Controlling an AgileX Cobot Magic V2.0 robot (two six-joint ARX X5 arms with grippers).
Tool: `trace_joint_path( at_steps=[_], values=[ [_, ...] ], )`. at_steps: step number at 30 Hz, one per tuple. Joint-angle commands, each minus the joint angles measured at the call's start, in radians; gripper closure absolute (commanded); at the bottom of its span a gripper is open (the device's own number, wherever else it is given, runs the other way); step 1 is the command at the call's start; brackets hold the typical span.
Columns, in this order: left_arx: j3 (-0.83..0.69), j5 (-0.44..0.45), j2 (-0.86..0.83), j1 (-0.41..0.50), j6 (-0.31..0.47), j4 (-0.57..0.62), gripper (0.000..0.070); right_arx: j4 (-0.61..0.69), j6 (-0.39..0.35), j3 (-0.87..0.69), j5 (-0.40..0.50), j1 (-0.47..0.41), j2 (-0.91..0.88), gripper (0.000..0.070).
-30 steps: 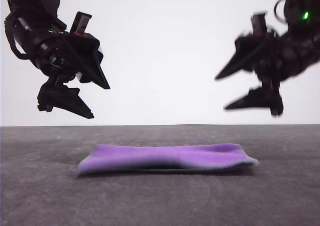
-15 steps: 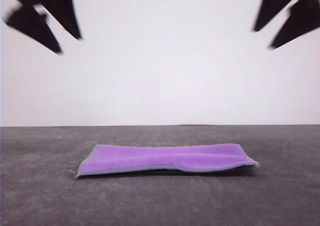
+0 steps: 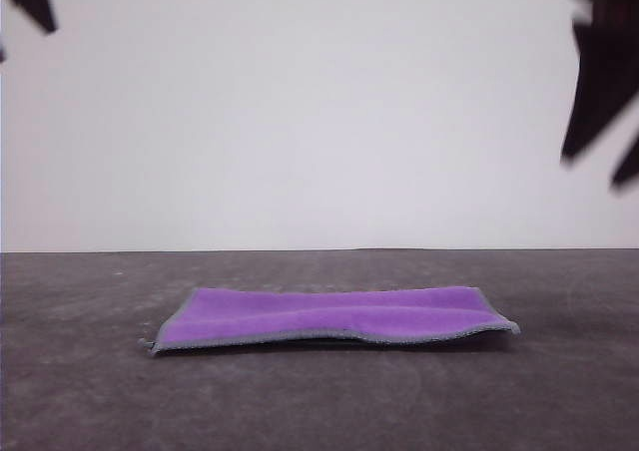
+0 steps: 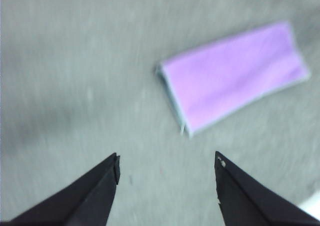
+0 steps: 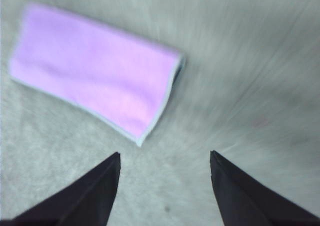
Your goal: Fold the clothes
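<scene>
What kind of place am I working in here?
Probably a bare lab test bench: a plain grey table, a blank white backdrop, and just one folded purple cloth on it.

A dark grey, faintly mottled bench (image 3: pixel 80 391) stretches across the front view beneath a plain white backdrop. Lying flat at its middle is a single purple cloth (image 3: pixel 329 314), folded into a long strip, its grey stitched edging running along the near side.

Folded cloth (image 3: pixel 329 317) flat on table (image 3: pixel 90 391), mid-front, between raised tools.
</scene>
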Motion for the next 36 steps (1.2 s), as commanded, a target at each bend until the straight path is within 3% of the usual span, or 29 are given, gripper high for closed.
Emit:
trace_joint_path(
  at_steps=[1, 8, 18, 27, 29, 32, 34, 36],
  values=[
    [-0.038, -0.001, -0.014, -0.002, -0.020, 0.022, 0.0341, 0.088, 0.081, -0.040, -0.044, 0.003, 0.019, 0.0339],
    [-0.180, -0.001, -0.054, -0.002, -0.044, 0.069, 0.0340, 0.278, 0.176, -0.092, -0.142, 0.004, 0.169, 0.0339],
    [-0.186, 0.000, -0.053, -0.002, -0.056, 0.104, 0.0340, 0.494, 0.312, -0.091, -0.273, 0.010, 0.435, 0.0339],
    [-0.186, 0.003, -0.053, -0.002, -0.057, 0.146, 0.0341, 0.617, 0.381, -0.090, -0.328, 0.078, 0.529, 0.0344],
    [-0.186, 0.003, -0.053, -0.002, -0.056, 0.146, 0.0340, 0.636, 0.389, -0.090, -0.320, 0.087, 0.529, 0.0433],
    [-0.186, 0.003, -0.053, -0.002, -0.056, 0.145, 0.0340, 0.666, 0.396, -0.089, -0.316, 0.089, 0.529, 0.0634],
    [-0.186, 0.003, -0.053, -0.002, -0.056, 0.146, 0.0340, 0.677, 0.398, -0.088, -0.314, 0.089, 0.529, 0.0688],
    [-0.186, 0.003, -0.053, -0.002, -0.056, 0.147, 0.0340, 0.690, 0.406, -0.086, -0.317, 0.089, 0.529, 0.0698]
  ],
)
